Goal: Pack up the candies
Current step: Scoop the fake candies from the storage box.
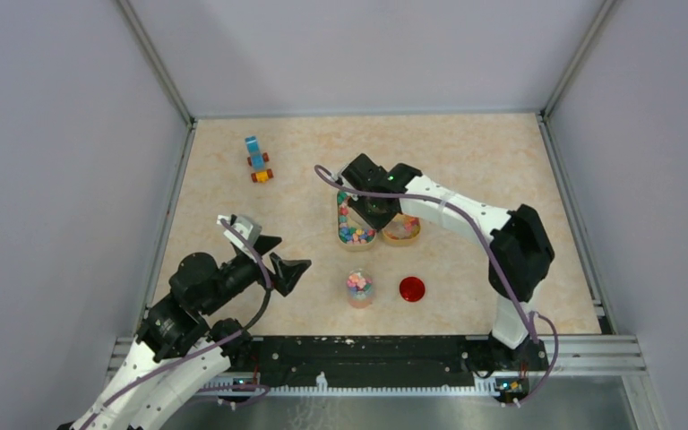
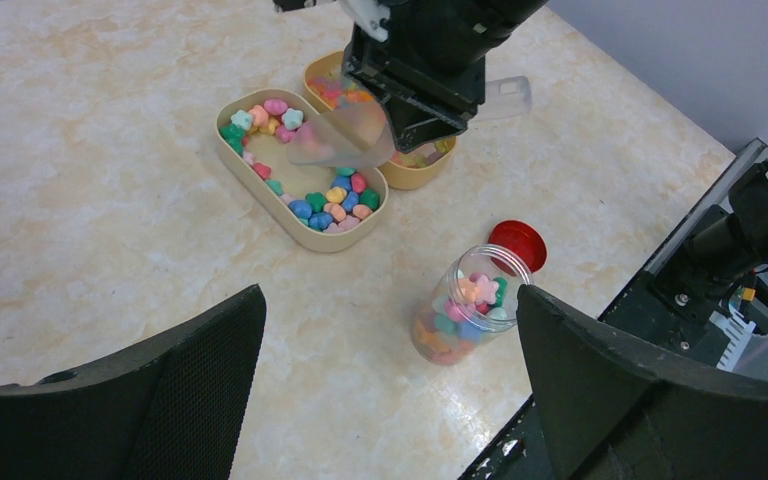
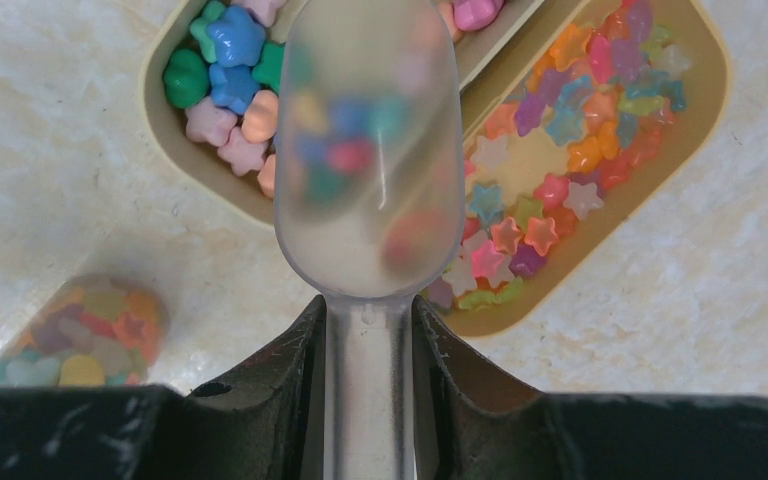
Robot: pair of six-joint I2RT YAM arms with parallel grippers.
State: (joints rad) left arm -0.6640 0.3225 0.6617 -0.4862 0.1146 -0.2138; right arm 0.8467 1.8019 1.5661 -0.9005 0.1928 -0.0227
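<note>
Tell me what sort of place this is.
Likely a lab robot test cell: plain grey walls box in the tabletop, two arms stand on a metal rail, and a toy block vehicle sits near trays of candies.

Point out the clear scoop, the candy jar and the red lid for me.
clear scoop (image 3: 370, 150): right wrist view, middle of its bowl.
candy jar (image 2: 442, 335): left wrist view, its clear side wall.
red lid (image 1: 411, 288): top external view, centre of its top.
</note>
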